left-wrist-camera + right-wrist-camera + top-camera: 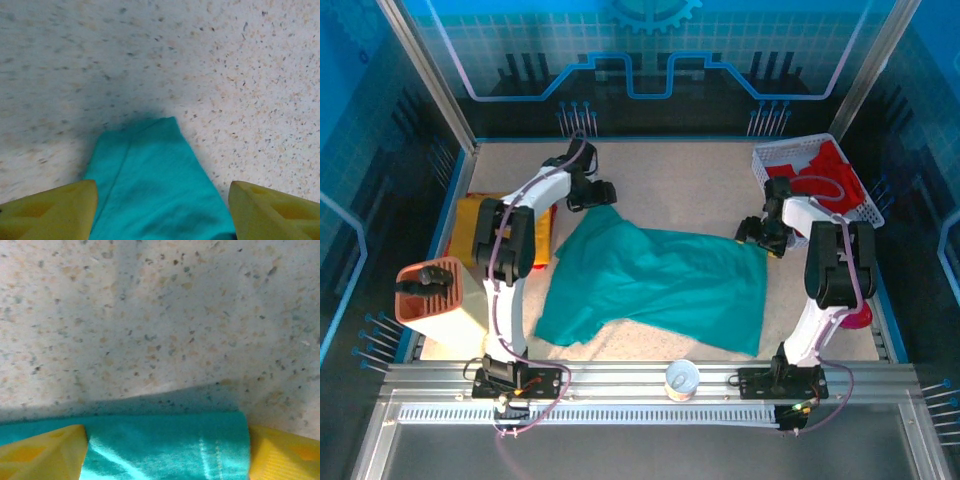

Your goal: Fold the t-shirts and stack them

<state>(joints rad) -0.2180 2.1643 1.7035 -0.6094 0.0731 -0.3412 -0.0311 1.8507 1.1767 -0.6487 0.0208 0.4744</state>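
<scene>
A teal-green t-shirt (660,280) lies loosely spread on the middle of the table. My left gripper (590,190) is over its far left corner. In the left wrist view that gripper (162,210) stands open, and the teal corner (150,170) lies flat between the yellow fingers (55,210). My right gripper (755,235) is at the shirt's far right corner. There too the gripper (167,450) is open, with a hemmed teal edge (165,440) spanning the gap between its fingers (45,450). A mustard-yellow t-shirt (470,225) sits folded at the left. A red t-shirt (835,175) lies in the basket.
The white mesh basket (780,160) stands at the back right, close behind the right arm. An orange and white box-like object (430,295) sits at the near left. A small round roll (682,378) rests on the front rail. Bare speckled tabletop (700,180) lies behind the shirt.
</scene>
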